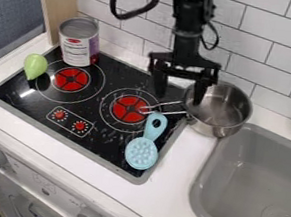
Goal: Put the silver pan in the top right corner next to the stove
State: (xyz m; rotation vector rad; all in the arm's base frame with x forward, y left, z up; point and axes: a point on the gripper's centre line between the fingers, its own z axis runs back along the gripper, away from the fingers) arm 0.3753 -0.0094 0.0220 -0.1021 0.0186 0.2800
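Oven front (37, 182) below; silver pan (226, 111) sits beside the stove's (30, 108) top right corner, apparently placed; open end effector (178, 99) just needs to clear it

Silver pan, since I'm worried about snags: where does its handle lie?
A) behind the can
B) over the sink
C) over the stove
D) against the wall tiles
C: the wire handle runs from the pan out over the black stove, ending at a red burner.
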